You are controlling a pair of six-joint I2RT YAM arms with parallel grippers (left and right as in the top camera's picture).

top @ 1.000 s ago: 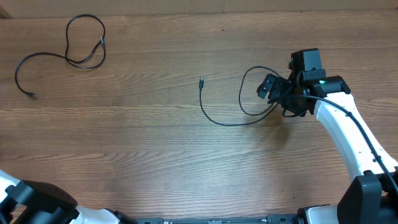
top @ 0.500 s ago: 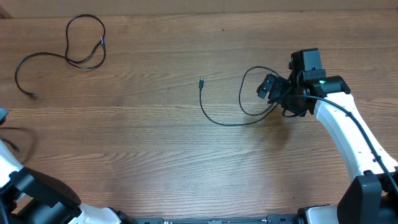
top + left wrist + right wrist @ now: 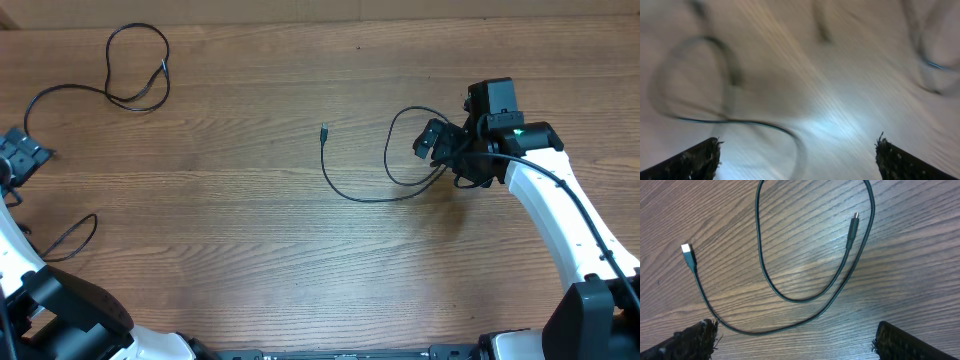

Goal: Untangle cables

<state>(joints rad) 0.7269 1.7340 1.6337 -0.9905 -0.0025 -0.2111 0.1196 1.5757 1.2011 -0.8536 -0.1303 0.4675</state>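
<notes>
**1. Cables: pos.**
Three thin black cables are lying on the wood surface (image 3: 250, 280), each separate, none crossing another.
- At far left, top, cable A (image 3: 70, 87) is forming a closed loop w/ a tail that is curving down toward the left edge. The tail end is sitting just beside the left gripper (image 3: 25, 155); contact cannot be told.
- Right of ctr, cable B (image 3: 370, 200) is running from a plug (image 3: 325, 131) down and right in a shallow arc. It is curling into a loop by the right gripper (image 3: 440, 150).
- At lower left, cable C (image 3: 94, 228) is lying as a small narrow loop next to the left arm (image 3: 12, 250), apart from cable A.

**2. Right gripper: state**
In the right wrist view the fingers (image 3: 695, 340) are showing at the two bottom corners. They are spread wide w/ nothing btwn them. Cable B is lying ahead of the fingertips. Its silver-tipped plug (image 3: 687, 250) is at left, and its dark plug (image 3: 852, 230) is resting inside the loop.

**3. Left gripper: state**
The left wrist view is heavily blurred. The fingers (image 3: 695, 160) are showing at the bottom corners, wide apart, holding nothing. A smeared dark cord loop (image 3: 732, 75) is showing on the surface ahead; which cable it is cannot be told.
</notes>
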